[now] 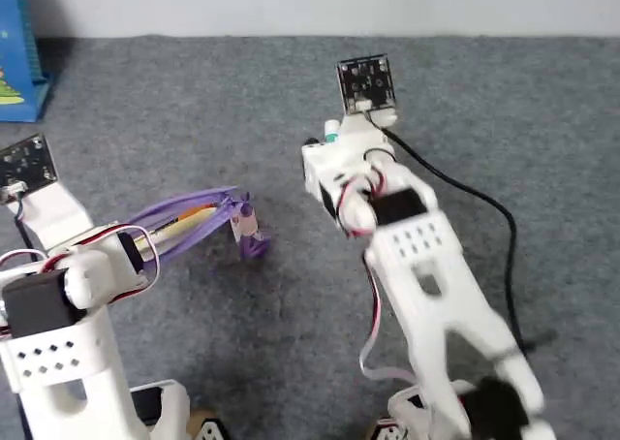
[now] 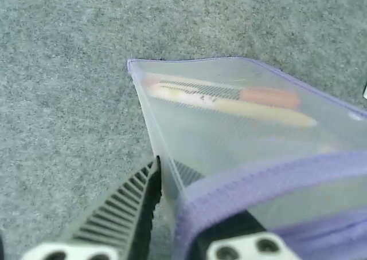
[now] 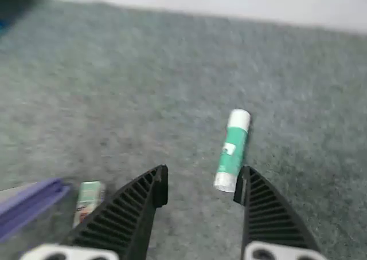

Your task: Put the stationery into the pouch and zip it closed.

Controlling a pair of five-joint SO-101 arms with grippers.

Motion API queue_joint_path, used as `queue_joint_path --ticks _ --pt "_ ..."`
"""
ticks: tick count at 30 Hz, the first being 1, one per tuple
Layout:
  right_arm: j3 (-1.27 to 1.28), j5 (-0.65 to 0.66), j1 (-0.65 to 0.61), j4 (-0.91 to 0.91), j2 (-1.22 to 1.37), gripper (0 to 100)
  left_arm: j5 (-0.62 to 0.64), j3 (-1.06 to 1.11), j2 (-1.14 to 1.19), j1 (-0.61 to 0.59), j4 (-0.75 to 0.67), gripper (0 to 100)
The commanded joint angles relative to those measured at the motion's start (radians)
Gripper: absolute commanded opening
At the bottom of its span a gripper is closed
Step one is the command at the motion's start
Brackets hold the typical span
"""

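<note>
My left gripper is shut on one edge of a clear pouch with purple trim and holds it up off the carpet. An orange pen and a yellowish pencil lie inside. In the high view the pouch stretches toward the middle, its zipper pull hanging down. A green and white glue stick lies on the carpet just beyond the open right gripper. From above, the glue stick peeks out beside that arm's wrist.
Grey carpet covers the table. A small green and white item sits by the pouch's purple edge; whether it is inside I cannot tell. A blue box stands far left. A black cable trails right.
</note>
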Motion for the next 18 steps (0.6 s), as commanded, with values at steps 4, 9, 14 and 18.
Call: queue_joint_path --ticks 4,9,14,18 --pt "-0.276 0.012 0.067 -0.054 0.4 19.3 0.003 -0.007 -0.003 0.005 0.021 1" --pt "-0.466 0.012 0.085 -0.053 0.636 19.1 0.003 -0.002 -0.003 0.005 0.021 1" --pt "-0.563 0.012 0.082 -0.053 0.754 19.0 0.003 -0.002 -0.003 0.005 0.021 1" --pt "-0.585 0.014 0.071 -0.051 0.794 19.0 0.003 -0.002 -0.003 0.005 0.021 1"
